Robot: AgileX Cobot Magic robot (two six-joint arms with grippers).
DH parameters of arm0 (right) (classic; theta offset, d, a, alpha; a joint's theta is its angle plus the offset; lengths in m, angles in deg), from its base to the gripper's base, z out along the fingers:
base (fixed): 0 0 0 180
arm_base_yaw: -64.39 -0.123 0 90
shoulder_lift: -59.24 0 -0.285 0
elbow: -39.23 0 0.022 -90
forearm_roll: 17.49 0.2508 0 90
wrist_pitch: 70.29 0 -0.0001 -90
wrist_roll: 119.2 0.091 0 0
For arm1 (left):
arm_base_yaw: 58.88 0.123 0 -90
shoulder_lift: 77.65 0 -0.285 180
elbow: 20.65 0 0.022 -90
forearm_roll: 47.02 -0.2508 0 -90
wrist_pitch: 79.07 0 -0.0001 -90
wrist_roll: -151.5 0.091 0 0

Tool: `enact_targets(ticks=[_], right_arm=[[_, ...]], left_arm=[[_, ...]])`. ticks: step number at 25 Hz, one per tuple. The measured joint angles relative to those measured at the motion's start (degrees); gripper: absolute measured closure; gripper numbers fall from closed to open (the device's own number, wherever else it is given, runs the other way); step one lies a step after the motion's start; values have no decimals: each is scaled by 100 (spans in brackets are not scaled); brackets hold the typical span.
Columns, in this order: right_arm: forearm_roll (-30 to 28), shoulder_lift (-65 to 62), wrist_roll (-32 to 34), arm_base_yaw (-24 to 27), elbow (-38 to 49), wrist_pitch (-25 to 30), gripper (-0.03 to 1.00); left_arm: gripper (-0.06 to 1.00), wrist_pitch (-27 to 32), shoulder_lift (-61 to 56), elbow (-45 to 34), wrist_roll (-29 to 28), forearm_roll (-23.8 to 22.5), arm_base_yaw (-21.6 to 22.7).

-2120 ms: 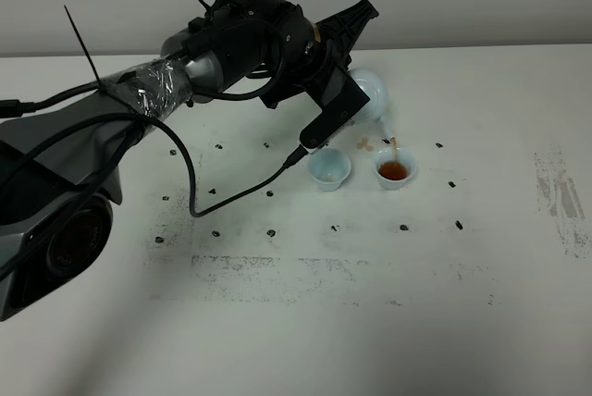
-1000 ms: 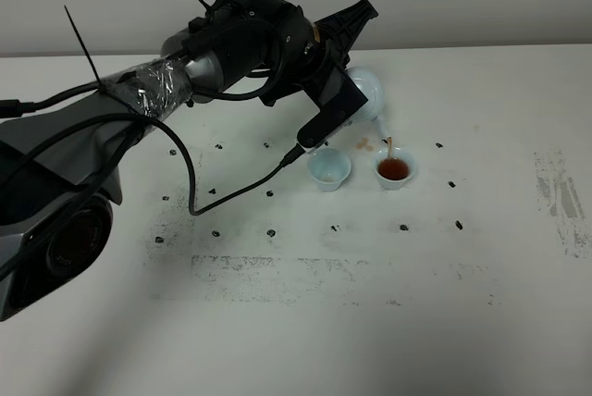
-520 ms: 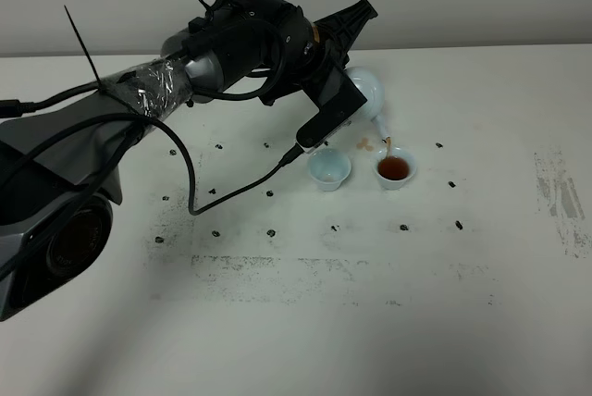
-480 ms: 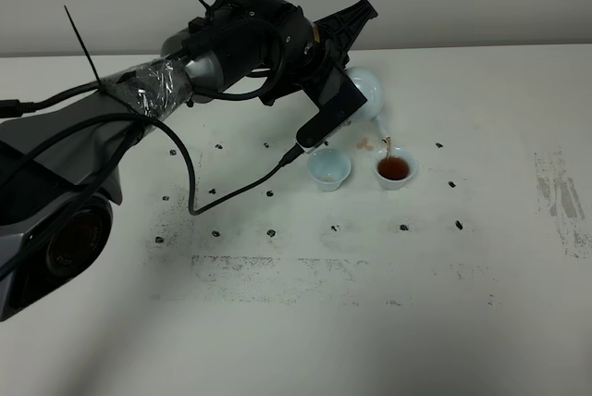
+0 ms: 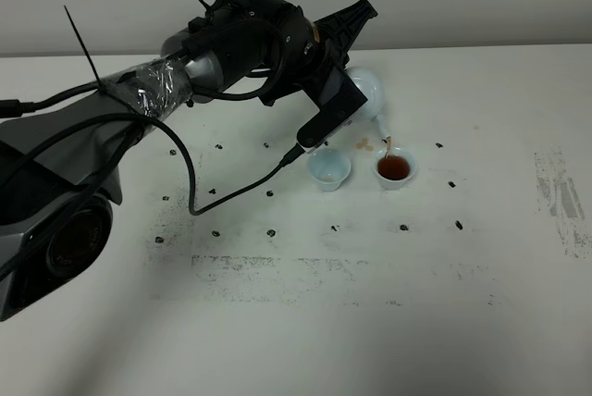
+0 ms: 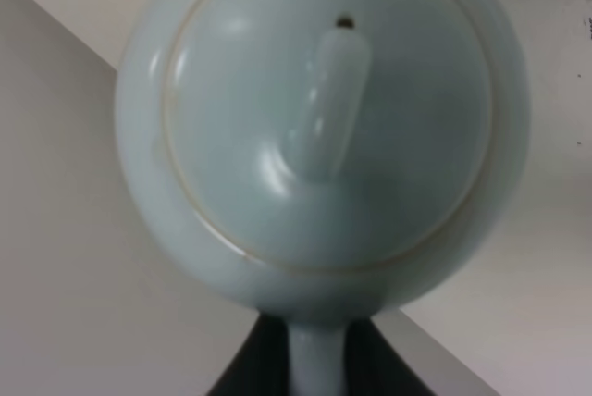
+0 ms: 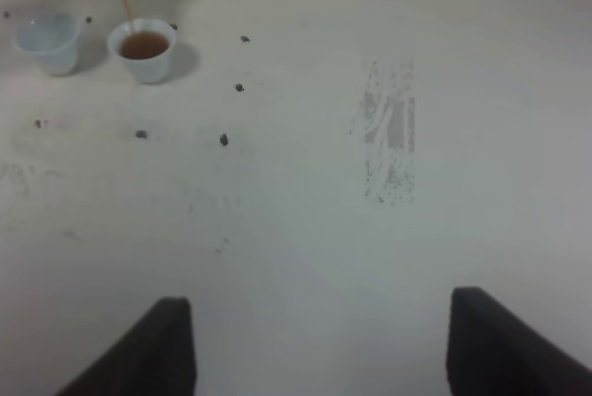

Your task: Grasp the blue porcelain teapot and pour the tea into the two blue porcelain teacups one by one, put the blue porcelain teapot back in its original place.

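— Fingers (image 6: pixel 252 376) of the left gripper (image 6: pixel 316 376), starting at the left: what do they hold?
— They are closed tight on the loop handle of the round pale sky-blue glazed teapot (image 5: pixel 368 91), which hangs tilted above the white table (image 5: pixel 277 322), spout down toward the cups
— And the small pale blue handleless cup on the left (image 5: pixel 329 167)?
— Empty, standing just beside its twin. The matching right-hand cup (image 5: pixel 395 169) holds brown tea close to its rim
— What has changed over the last two seconds?
— The pot has eased back slightly and the brown stream (image 7: pixel 124 0) has thinned to a thread; a few brown drops (image 5: pixel 365 145) lie beside that cup. The first pour looks nearly finished, so the empty cup is probably next
— The right gripper (image 7: pixel 324 350)?
— Spread wide over bare table, well apart from the cups, holding nothing
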Motion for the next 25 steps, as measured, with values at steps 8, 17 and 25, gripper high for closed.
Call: enact_targets(ticks=[8,17,25], right_arm=[[0,0,0,0,0,0,41],[0,0,0,0,0,0,41],[0,0,0,0,0,0,41]], left_arm=[[91,32,0,0,-97,230,0],[91,152,-114,-12,-1261,501,0],[91,1080,-1008,-12,-4264,537,-18]])
